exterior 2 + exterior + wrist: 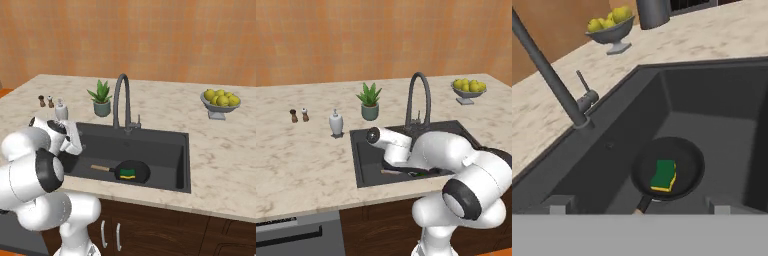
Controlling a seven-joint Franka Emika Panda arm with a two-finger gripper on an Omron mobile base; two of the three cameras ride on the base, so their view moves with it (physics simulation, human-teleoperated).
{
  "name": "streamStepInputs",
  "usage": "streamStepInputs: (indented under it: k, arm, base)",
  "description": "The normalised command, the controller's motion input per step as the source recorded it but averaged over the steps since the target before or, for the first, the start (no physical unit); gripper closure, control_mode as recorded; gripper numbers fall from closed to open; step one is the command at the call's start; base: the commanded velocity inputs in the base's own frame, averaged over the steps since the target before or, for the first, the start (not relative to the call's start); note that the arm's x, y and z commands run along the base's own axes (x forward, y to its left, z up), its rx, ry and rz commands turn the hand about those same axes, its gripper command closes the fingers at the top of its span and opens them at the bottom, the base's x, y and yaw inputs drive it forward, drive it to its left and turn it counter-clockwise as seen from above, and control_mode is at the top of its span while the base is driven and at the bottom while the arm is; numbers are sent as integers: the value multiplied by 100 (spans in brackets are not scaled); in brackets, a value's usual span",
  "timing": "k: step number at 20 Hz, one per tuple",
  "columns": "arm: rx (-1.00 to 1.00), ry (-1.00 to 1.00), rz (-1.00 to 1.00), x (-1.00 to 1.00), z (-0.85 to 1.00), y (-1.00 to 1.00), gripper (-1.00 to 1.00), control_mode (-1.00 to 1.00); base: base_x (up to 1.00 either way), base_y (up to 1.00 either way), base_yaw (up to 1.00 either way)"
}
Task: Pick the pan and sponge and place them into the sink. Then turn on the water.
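Over the dark grey rectangular sink [170,145] set in the pale marble-patterned counter [301,165], my arm reaches in from the basin's left side with most of the job apparently behind it. The round black frying pan [139,169] with its straight light wooden handle lies flat on the basin floor, handle pointing toward my side, and the small yellow sponge with its green scrub layer [664,175] rests inside the pan, green face up. My gripper [637,204] hangs above the basin near the handle end, with nothing between its two small light grey finger tips, which stand well apart at the bottom of the hand view; I judge it open and empty. The tall arched dark faucet [121,100] rises from the back rim, its little lever [586,95] beside the base, and no blue stream falls from the spout, so the water looks to be off. Both placements read as done; what is left, by my reckoning, is to reach the lever and start the flow. A grey bowl of yellow-green fruit [220,101] and a small potted plant [101,99] sit untouched on the counter.
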Motion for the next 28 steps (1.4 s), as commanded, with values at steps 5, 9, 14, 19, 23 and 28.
streamStepInputs:
  k: [5, 9, 14, 19, 23, 28]
  arm:
    - [-6, -37, 26, -76, 88, 8, -100, -100]
    - [0, -21, 3, -57, 100, -3, -100, -100]
    - [1, -5, 1, -56, 100, -6, -100, -100]
    - [0, -5, 13, -42, 92, -12, -100, -100]
    - [9, 0, 15, -30, 58, -54, -100, -100]
    - [24, 0, 13, -21, 32, -81, -100, -100]
  base:
    - [0, 0, 0]
    - [0, 0, 0]
    - [0, 0, 0]
    - [0, 0, 0]
    - [0, 0, 0]
    - [0, 0, 0]
